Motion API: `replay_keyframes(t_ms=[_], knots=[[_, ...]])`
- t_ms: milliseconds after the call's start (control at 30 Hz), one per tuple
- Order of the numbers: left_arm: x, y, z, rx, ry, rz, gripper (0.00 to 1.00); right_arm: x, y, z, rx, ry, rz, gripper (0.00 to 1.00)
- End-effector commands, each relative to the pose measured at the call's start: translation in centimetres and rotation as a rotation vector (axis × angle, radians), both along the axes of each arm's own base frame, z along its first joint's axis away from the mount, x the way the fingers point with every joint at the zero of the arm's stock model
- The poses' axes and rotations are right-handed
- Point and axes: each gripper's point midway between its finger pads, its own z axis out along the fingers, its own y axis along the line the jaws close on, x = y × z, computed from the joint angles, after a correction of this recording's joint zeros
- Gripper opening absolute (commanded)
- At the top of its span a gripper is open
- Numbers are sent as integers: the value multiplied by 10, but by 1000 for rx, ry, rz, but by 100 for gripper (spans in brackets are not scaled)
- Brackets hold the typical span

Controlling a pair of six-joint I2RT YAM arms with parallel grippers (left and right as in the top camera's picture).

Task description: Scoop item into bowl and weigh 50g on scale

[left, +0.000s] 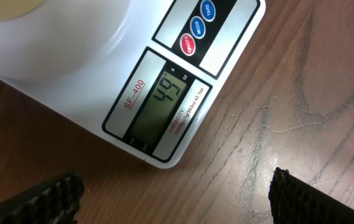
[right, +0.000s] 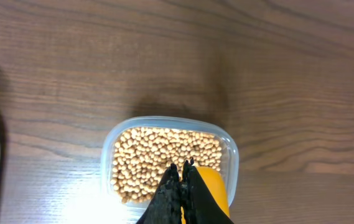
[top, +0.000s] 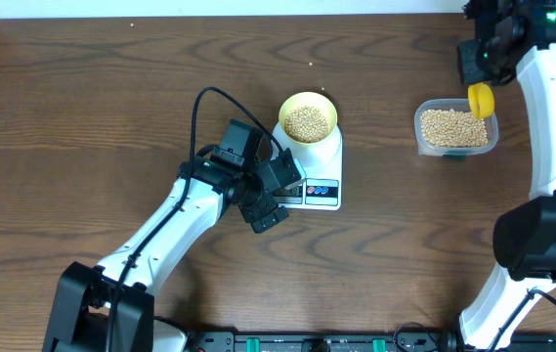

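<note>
Now the right gripper [right: 181, 171], clenched on the yellow scoop [right: 213, 186], hangs directly over the tub [right: 229, 146] of beans [right: 158, 152], well right of the bowl [top: 308, 96] on the scale [top: 328, 154], while the left gripper [left: 180, 196] gapes beside the display [left: 164, 106].

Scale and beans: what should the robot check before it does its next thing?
1. Bowl sits on the scale: ok.
2. Screen says 50: not ok, it reads 49.
3. Right tool is shut on the scoop: ok.
4. Tub has beans to scoop: ok.
5. Left tool is open and off the scale: ok.
6. Scoop has beans in it: cannot tell.
</note>
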Motion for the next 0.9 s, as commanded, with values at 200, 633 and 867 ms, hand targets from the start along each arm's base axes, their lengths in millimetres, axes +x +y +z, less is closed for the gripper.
replay_keyframes(t_ms=[200,633,867], knots=[[0,2,0,7,-5,-5,98,4,-8,3,124,-27,-33,1],[0,2,0,7,-5,-5,98,-4,3,54,792,-161,125,1],[0,2,0,7,-5,-5,98,-16,39,99,1013,-288,414,1]])
